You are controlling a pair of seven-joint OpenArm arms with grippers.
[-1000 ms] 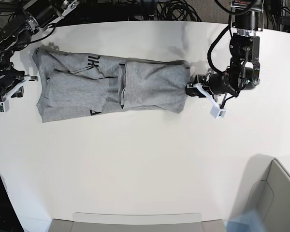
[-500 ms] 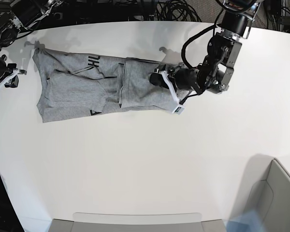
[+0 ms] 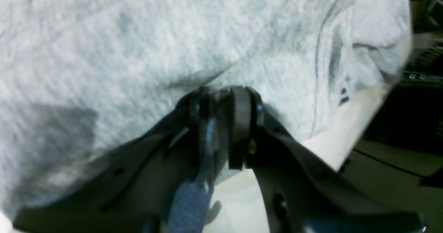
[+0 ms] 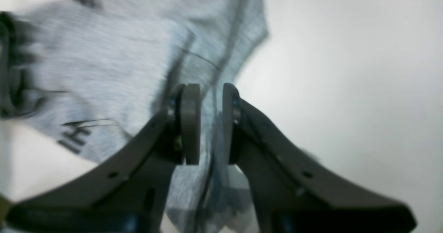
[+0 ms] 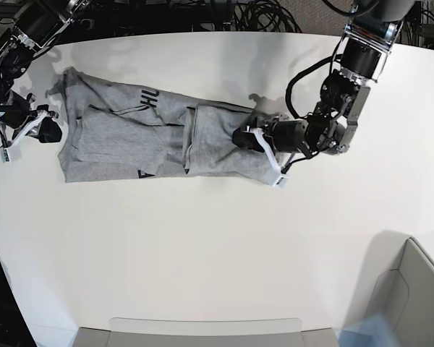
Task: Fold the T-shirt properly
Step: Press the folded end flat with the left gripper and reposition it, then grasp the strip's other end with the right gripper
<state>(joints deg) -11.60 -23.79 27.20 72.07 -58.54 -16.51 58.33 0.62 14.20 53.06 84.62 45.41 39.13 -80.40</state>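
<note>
The left gripper [image 3: 225,129], jaws nearly together, pinches a fold of the soft heather-grey cotton T-shirt [image 5: 152,137] with black lettering, lying lengthwise on the smooth white table [image 5: 217,246]. The right gripper [image 4: 211,122], narrowly parted, hovers beside one end of the shirt, holding nothing. Light, limp cloth; hems and corners offer the surest hold.

The T-shirt [image 5: 123,137] is soft matt heathered cloth on a smooth white table [image 5: 202,246].
</note>
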